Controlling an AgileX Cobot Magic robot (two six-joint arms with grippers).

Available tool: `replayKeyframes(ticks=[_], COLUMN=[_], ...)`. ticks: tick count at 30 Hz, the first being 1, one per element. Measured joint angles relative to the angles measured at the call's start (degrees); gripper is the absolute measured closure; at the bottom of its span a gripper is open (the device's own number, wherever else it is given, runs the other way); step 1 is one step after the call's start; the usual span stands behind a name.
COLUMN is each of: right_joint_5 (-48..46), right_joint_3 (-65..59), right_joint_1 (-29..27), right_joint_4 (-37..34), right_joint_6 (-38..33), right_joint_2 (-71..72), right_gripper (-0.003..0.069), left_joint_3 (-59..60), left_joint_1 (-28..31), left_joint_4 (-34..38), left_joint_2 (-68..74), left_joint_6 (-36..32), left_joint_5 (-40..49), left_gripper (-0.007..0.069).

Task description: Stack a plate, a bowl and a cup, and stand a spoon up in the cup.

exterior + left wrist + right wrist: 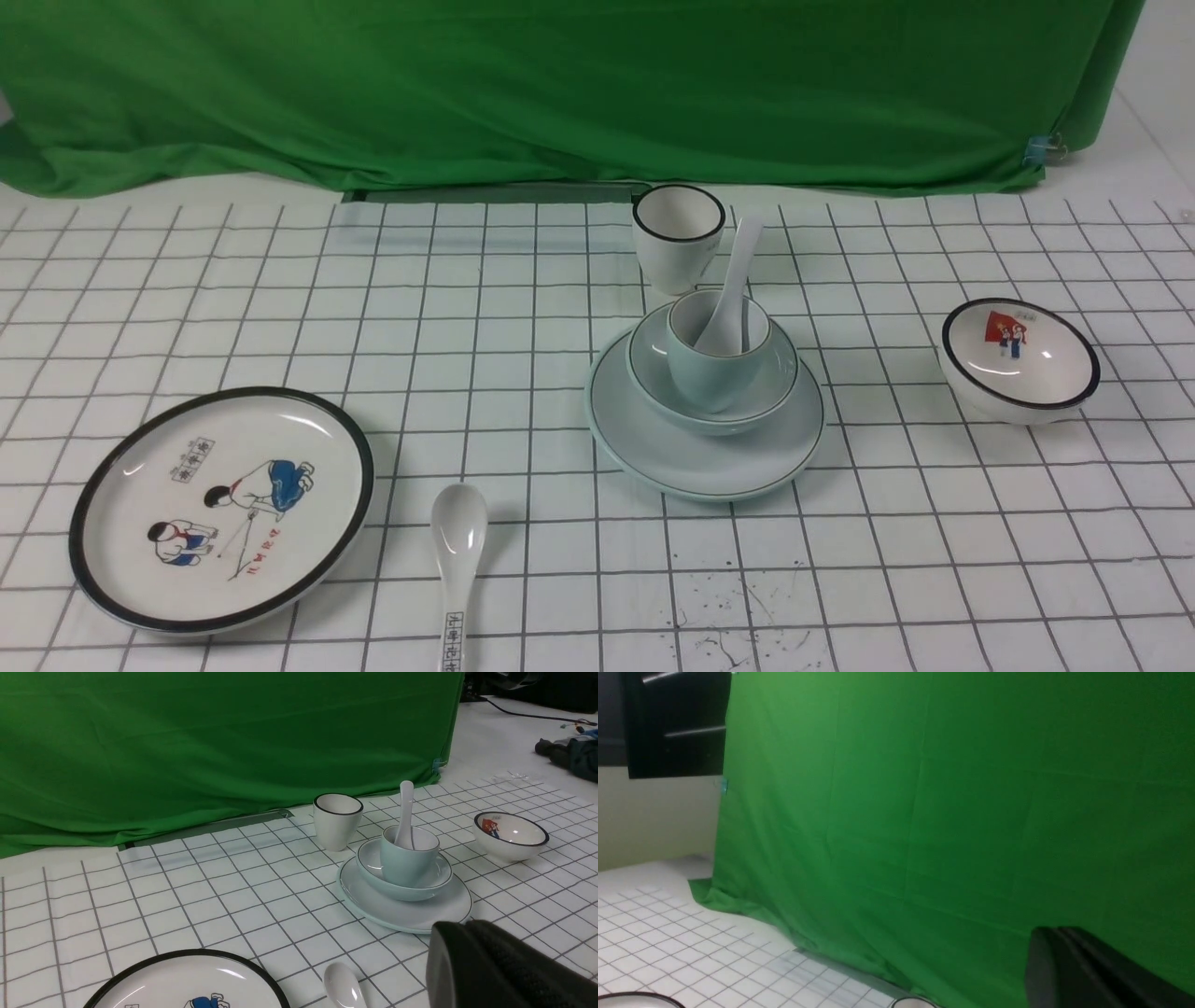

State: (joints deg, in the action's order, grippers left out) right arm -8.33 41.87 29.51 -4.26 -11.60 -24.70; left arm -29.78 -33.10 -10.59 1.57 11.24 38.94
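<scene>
The pale blue plate (709, 457) lies right of the table's middle. The pale blue bowl (782, 381) sits in it, and the pale blue cup (714, 375) stands in the bowl. The plain white spoon (738, 271) stands in the cup, its handle leaning up and to the right. The left wrist view also shows the plate (411, 910), bowl (406, 891), cup (406, 863) and spoon (405, 807). Neither gripper shows in the front view. My left gripper (460, 926) is shut and empty, high above the table. My right gripper (1057, 931) is shut and empty, facing the green cloth.
A black-rimmed white cup (679, 238) stands just behind the stack. A black-rimmed bowl with a flag picture (1019, 359) is at the right. A cartoon plate (224, 509) and a spoon with black characters (459, 551) lie front left. Green cloth (560, 84) closes the back.
</scene>
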Motion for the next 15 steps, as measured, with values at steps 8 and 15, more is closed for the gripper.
replayKeyframes(ticks=[8, 15], right_joint_5=[0.2, 0.2], right_joint_3=[0.0, 0.0], right_joint_1=[0.0, 0.0], right_joint_4=[0.0, 0.0], right_joint_6=[-0.1, -0.1], right_joint_2=[0.0, 0.0], right_gripper=[0.0636, 0.0622], left_joint_3=[0.0, 0.0], left_joint_1=[0.0, 0.0], left_joint_4=[0.0, -0.1], left_joint_2=[0.0, 0.0], left_joint_6=[-0.8, -0.9], left_joint_5=[-0.2, -0.2], left_gripper=[0.0656, 0.0656])
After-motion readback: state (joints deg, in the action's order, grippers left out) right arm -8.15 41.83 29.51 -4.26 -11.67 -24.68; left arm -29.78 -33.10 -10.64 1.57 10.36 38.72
